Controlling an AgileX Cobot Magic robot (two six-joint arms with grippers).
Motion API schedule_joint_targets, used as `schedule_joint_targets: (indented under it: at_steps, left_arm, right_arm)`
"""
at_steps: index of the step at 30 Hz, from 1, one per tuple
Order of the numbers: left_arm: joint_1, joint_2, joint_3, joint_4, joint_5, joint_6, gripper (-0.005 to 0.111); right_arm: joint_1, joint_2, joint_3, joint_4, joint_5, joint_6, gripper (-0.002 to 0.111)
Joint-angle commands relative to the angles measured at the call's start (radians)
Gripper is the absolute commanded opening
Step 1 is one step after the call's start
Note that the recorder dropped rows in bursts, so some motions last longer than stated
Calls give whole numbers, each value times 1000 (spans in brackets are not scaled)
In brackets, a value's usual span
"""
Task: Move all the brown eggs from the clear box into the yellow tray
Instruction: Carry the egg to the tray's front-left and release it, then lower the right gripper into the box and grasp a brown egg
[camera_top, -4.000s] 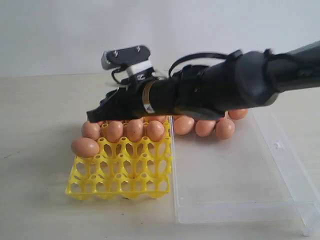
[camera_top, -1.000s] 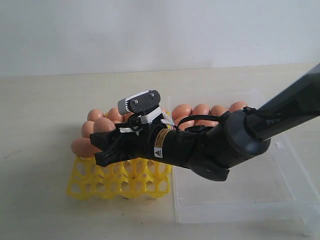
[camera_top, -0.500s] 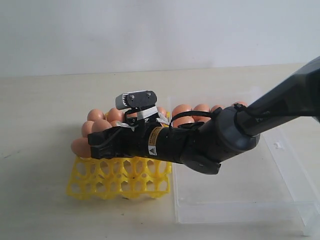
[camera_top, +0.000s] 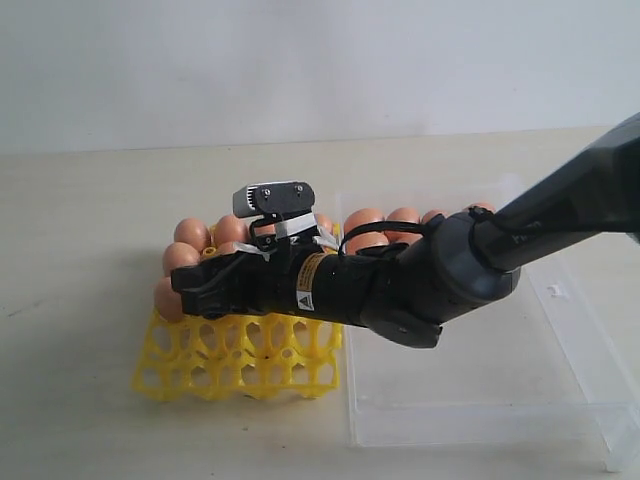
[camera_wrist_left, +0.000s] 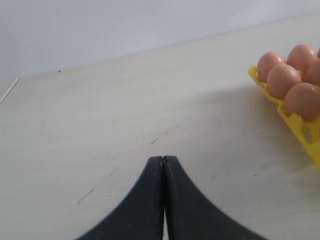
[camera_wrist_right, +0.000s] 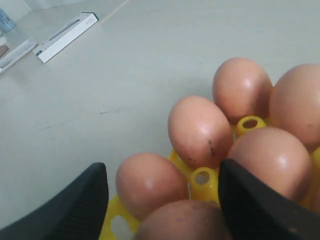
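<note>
The right fingers (camera_top: 195, 288) reach across the yellow tray (camera_top: 240, 365) and hang low over its far left corner. They are spread wide with one egg (camera_wrist_right: 182, 222) between them. There is a little gap on one side of it, so they look let go, not squeezing. The left fingers (camera_wrist_left: 162, 162) are pressed tight together with nothing in them, over the bare counter (camera_wrist_left: 100, 125) beside the tray. Many brown eggs (camera_wrist_right: 200, 131) sit in the back cups of the tray, packed close together. A few more wait along the far wall of the clear box (camera_top: 470, 380). The big danger here is a bump. The right fingers are down among the eggs, with very little room. If the arm lifts crooked or swings sideways, a finger could knock an egg, crack it, or roll it out of its cup. The egg between the fingers seems to sit near the edge of the tray. If it is not deep in its cup, it could tip over onto the counter. The tray looks light, so I think a hard push could slide it too.
</note>
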Motion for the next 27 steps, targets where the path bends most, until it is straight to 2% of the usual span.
schedule_joint_targets:
  at_steps: [1, 4, 7, 10, 14, 19, 22, 24, 27]
  left_arm:
    - [2, -6, -4, -8, -9, -5, 0]
    - [2, -6, -4, -8, -9, -5, 0]
    - [2, -6, -4, -8, -9, -5, 0]
    - [2, -6, -4, -8, -9, -5, 0]
    - [2, -6, -4, -8, -9, -5, 0]
    - [2, -6, -4, -8, -9, -5, 0]
    - [2, -6, -4, -8, -9, -5, 0]
    - [2, -6, -4, -8, -9, -5, 0]
    - [2, -6, -4, -8, -9, -5, 0]
  right_arm:
    - [1, -60, -5, 14, -7, 1, 62]
    - [-1, -135, -5, 14, -4, 1, 60]
    - [-1, -249, -5, 11, 86, 10, 51]
    - [-6, -365, -5, 11, 323, 4, 32]
    - [-38, -488, -5, 15, 756, -91, 1]
    - [-133, -513, -5, 53, 1215, -165, 0]
    - [-179, -488, -5, 39, 1280, -211, 4]
    - [-217, -470, -5, 65, 1258, -125, 11]
    - [-279, -438, -5, 204, 1225, -120, 24]
